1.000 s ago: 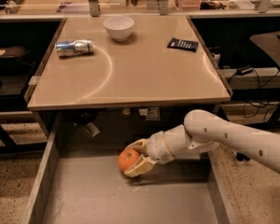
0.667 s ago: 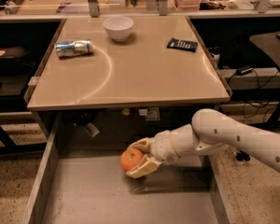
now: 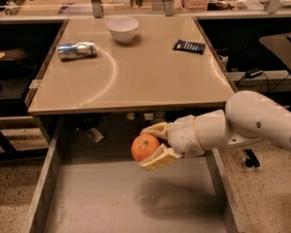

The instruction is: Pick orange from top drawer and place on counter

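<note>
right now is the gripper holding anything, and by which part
Yes: the gripper holds the orange, one finger over its top and the other under its bottom, reaching in from its right side, above the top drawer.

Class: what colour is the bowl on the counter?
White bowl, camera view; gripper holds orange above drawer.

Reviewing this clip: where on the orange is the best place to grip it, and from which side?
Grip the orange across its widest middle, from the right. It is round, so opposite points keep it from slipping out. The gripper does that: fingers above and below it, held over the top drawer.
</note>
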Robot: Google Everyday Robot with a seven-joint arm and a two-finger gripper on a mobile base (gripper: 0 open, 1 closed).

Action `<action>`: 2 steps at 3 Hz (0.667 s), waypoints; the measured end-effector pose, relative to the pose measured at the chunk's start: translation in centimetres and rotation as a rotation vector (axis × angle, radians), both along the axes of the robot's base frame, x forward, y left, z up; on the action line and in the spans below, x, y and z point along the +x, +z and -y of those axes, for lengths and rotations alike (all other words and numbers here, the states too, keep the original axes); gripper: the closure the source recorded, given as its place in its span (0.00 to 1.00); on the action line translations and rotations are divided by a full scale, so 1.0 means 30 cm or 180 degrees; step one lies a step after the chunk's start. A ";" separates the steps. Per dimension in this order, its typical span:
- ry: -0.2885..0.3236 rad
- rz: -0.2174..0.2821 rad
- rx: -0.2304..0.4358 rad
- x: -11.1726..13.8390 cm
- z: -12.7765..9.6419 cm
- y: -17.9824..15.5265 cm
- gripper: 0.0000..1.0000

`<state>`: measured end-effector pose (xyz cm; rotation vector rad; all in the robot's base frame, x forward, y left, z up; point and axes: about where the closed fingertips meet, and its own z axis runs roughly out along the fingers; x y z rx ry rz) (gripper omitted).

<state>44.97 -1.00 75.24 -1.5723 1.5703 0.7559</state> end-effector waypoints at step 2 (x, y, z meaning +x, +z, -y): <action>-0.0046 0.0539 -0.0284 0.071 -0.001 0.369 1.00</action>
